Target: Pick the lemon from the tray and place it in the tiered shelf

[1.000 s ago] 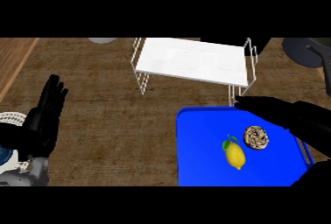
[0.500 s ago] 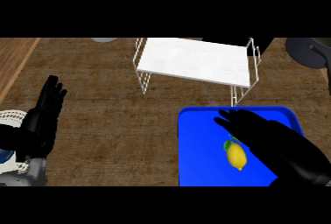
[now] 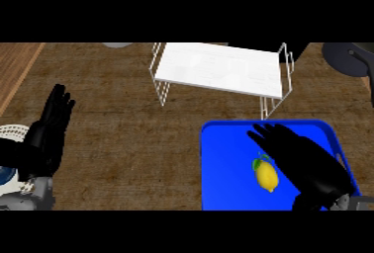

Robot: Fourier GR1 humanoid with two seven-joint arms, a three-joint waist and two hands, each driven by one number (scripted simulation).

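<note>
lemon (image 3: 266, 175) not grabbed yet, sits on tray (image 3: 219, 168) | right hand (image 3: 303, 155) beside lemon, fingers straight, apart | tiered shelf (image 3: 219, 69) beyond tray, lift and placing left

Black left hand (image 3: 50, 131) on a grey forearm (image 3: 33, 197) at lower left; black right hand (image 3: 303, 158) at lower right

The right hand (image 3: 306, 158) lies flat, fingers (image 3: 264, 133) straight and spread, pointing up and left. The left hand (image 3: 47, 136) rests open at the left edge, fingers up.
</note>
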